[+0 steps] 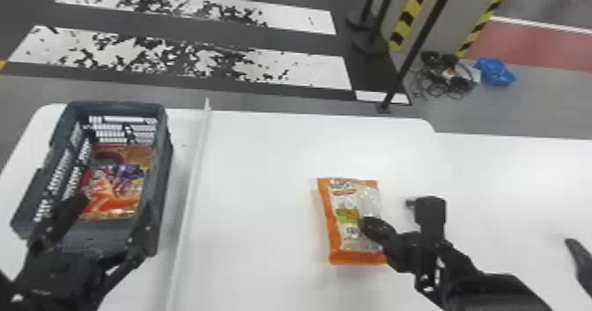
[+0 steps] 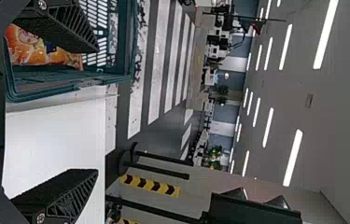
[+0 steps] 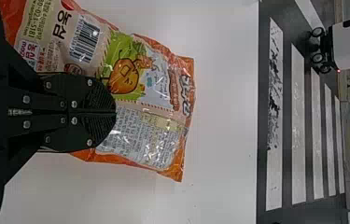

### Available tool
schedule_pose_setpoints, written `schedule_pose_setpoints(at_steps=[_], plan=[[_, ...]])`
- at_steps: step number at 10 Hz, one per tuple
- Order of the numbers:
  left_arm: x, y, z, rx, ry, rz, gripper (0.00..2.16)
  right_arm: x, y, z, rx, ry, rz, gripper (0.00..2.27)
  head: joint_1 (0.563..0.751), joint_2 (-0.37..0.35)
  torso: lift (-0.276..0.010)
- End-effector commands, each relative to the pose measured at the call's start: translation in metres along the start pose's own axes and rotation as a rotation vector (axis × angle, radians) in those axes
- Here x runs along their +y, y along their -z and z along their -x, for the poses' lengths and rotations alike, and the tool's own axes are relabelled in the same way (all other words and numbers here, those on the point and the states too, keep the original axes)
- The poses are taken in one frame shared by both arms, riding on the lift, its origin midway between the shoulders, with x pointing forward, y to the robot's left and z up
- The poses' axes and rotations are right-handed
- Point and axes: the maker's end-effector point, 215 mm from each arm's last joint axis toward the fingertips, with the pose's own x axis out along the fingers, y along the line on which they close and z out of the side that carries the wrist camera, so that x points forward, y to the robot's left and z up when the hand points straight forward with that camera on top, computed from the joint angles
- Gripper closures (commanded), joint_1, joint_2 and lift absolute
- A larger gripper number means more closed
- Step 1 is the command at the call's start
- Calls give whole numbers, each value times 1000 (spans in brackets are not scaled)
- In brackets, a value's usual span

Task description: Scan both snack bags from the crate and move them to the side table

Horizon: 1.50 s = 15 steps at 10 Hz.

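Right claw (image 1: 368,227): fingers together, over orange snack bag (image 1: 347,222). Bag lies on white worktop (image 1: 260,178), right of crate (image 1: 164,156). Left claw (image 1: 116,205): fingers spread, at crate's near end. Crate holds red-orange snack packaging (image 1: 114,189).

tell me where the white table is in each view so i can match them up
head view: white table, under the crate and the orange snack bag
left wrist view: white table, beside the crate
right wrist view: white table, around the orange snack bag
shared landmark: white floor stripes beyond the table
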Motion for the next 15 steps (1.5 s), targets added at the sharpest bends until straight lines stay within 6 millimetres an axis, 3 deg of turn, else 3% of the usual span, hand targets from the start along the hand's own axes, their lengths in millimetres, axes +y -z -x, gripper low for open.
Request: schedule_pose_setpoints(at_steps=[1,3,5,8,12,15], plan=[[0,-1,0,-3,0,-1,80,0,-6,0,-13,3,15,2125,695,-187,-29],[0,-1,0,-3,0,1,80,-12,-40,17,-48,32,20,2125,695,-186,-29],[1,-1,0,-6,0,4,80,-9,-50,38,-63,35,23,2125,695,-197,-29],[2,2,0,-2,-3,6,80,19,-35,54,-50,-8,19,2125,695,-193,-29],[3,6,0,-1,-4,8,80,40,-19,48,-20,-45,25,2125,695,-152,-29],[4,5,-2,-2,-4,9,80,51,10,39,29,-69,30,2125,695,-139,-29]])
